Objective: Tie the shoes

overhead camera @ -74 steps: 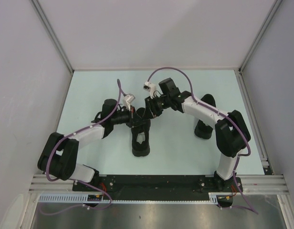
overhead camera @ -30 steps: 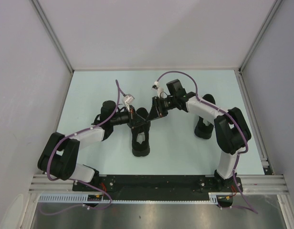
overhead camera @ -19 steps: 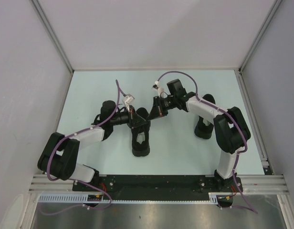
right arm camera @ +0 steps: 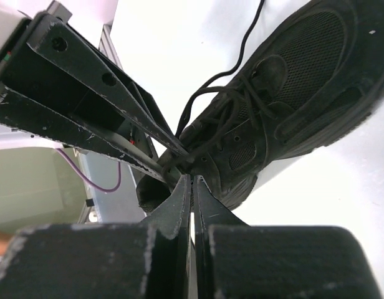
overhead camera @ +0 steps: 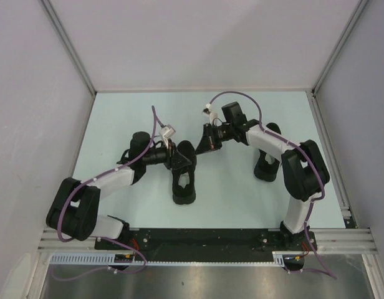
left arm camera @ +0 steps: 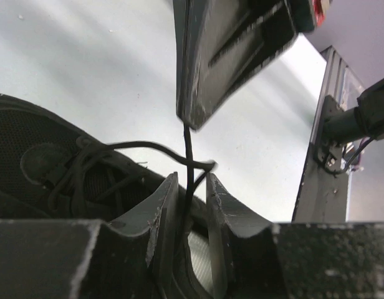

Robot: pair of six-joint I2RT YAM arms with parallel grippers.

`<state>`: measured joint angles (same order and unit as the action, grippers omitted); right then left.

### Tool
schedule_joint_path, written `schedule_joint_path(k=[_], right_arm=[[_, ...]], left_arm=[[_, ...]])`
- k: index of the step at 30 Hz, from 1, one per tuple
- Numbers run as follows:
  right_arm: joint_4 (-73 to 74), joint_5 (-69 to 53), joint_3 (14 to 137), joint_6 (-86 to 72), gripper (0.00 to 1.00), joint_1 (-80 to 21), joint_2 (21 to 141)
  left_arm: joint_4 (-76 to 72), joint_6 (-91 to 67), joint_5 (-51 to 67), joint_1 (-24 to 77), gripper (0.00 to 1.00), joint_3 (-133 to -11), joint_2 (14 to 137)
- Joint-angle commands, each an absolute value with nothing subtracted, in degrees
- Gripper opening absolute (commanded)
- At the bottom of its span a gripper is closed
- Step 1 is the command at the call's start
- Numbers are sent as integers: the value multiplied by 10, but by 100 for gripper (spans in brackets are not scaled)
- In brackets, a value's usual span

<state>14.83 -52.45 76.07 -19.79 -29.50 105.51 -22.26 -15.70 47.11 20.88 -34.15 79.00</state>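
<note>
The black shoe (overhead camera: 184, 187) lies mid-table, its toe towards the back wall; it also fills the left of the left wrist view (left arm camera: 48, 156) and the upper right of the right wrist view (right arm camera: 292, 93). My left gripper (overhead camera: 181, 157) hovers over the laced part, jaws parted by a narrow gap (left arm camera: 191, 182). A thin black lace (left arm camera: 187, 149) runs loosely through that gap. My right gripper (overhead camera: 202, 148) reaches in from the right, shut (right arm camera: 192, 177) on that lace's upper end. The lace hangs from its fingers (left arm camera: 217, 68). The left gripper's fingers (right arm camera: 105, 106) cross just in front of the right's tips.
White walls close the table (overhead camera: 242, 193) on three sides, with metal posts at the back corners. A black and aluminium rail (overhead camera: 204, 240) carrying both arm bases runs along the near edge. The right arm's base and cables (left arm camera: 341, 137) show by the frame.
My left jaws, shut a second ago, have parted a little around the lace. The right jaws have closed on the lace and that wrist has edged slightly right and back.
</note>
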Motion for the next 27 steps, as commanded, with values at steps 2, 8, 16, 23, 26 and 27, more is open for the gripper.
schedule_joint_path(k=[2,8,16,23,26,27], right_arm=[[129,-515,758,-194,0,-290,1014],[140,-509,758,-183,0,-281,996],[164,-499,758,-152,0,-264,958],[199,-480,758,-103,0,-264,936],[217,-472,758,-79,0,-264,933],[222,-472,758,-70,0,-264,933]], left_arm=[[-157,-82,504,192,31,-349,744],[-40,-2,530,149,43,-346,653],[289,403,489,76,55,-429,638],[272,532,403,22,54,-496,754],[207,444,353,21,54,-546,820],[189,418,326,21,54,-557,855]])
